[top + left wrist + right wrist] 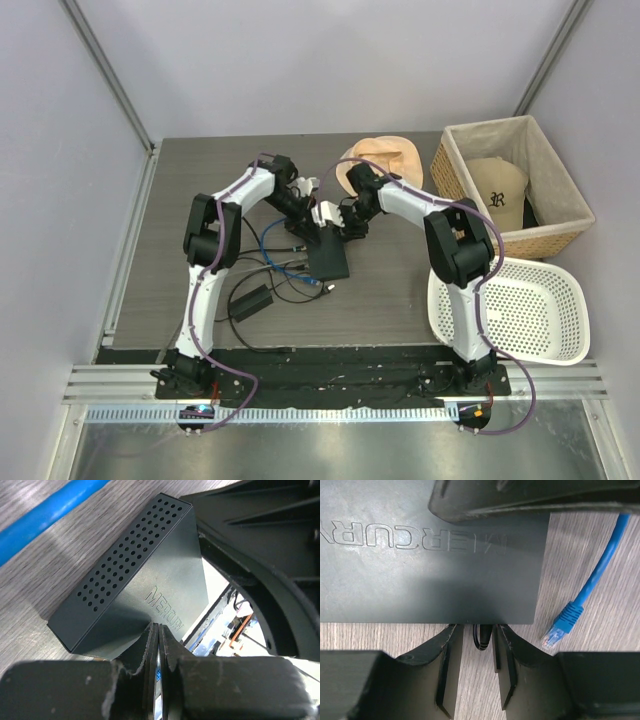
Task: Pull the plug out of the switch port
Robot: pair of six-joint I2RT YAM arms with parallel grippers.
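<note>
The flat black switch box [330, 258] lies mid-table; its embossed top shows in the left wrist view [165, 580] and the right wrist view [420, 580]. The blue cable's plug [554, 636] lies free on the table beside the box's corner, outside any port; it also shows from above [317, 285]. The ports themselves are hidden. My right gripper [477, 630] is open at the box's edge, its jaws either side of the black adapter lead's plug [482, 639]. My left gripper [158, 629] is shut, its tips on the box's top.
The blue cable [45, 517] runs left of the box. A black adapter brick [250, 302] lies front left. A beige hat [385, 160] is at the back, a wicker basket [560, 235] with a cap back right, a white plastic basket [510, 345] front right.
</note>
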